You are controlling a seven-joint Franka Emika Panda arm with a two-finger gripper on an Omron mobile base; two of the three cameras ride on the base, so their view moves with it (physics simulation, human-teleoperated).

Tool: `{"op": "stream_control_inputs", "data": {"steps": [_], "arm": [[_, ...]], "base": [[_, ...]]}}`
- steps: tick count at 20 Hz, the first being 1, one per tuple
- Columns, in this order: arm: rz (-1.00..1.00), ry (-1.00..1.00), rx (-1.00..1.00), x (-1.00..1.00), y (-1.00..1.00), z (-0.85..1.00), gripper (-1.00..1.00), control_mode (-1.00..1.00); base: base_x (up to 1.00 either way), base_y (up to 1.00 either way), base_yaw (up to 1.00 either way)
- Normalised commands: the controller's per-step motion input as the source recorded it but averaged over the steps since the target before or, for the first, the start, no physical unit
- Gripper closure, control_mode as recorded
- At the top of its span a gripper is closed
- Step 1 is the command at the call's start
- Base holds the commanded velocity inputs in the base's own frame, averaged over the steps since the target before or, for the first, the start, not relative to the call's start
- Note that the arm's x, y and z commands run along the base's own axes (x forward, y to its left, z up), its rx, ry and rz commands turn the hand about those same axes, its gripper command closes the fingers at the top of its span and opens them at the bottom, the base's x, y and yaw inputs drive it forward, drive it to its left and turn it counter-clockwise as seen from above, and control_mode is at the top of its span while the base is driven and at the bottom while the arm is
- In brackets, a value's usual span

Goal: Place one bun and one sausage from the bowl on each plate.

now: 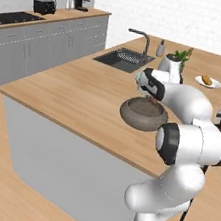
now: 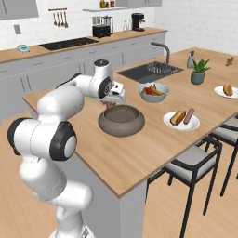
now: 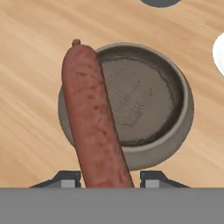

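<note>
Reddish-brown and long, the sausage sits clamped between the two fingers of my claw, sticking out well ahead of the tips and hanging over the near rim of the dark bowl, whose inside looks empty from the hand camera. From the right base camera the claw hovers just above the bowl on the wooden table. The nearer plate already carries a bun and a sausage; the far plate near the table's right edge shows a bun alone, so I judge that is where this sausage belongs. To do it well I would lift straight up until the free end clears the rim, then carry it across high enough to pass over the fruit bowl and the nearer plate. I would keep the sausage level, lower it alongside the bun, and only then let go, so it doesn't roll off.
</note>
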Motion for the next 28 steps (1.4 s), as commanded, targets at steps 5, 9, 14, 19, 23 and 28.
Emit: {"op": "stream_control_inputs", "data": {"steps": [5,9,14,19,23,28], "arm": [[0.00,-0.24,-0.01,-0.80,-0.52,-0.13,1.00,1.00],[0.00,0.00,0.00,0.00,0.00,0.00,1.00,1.00],[0.00,0.00,0.00,0.00,0.00,0.00,1.00,1.00],[0.00,0.00,0.00,0.00,0.00,0.00,1.00,1.00],[0.00,0.00,0.00,0.00,0.00,0.00,1.00,1.00],[0.00,0.00,0.00,0.00,0.00,0.00,1.00,1.00]], "base": [[-0.20,-0.19,0.00],[-0.95,-0.99,0.00],[-0.56,-1.00,0.00],[0.04,-1.00,0.00],[0.24,-1.00,-0.07],[0.10,-1.00,-0.14]]}}
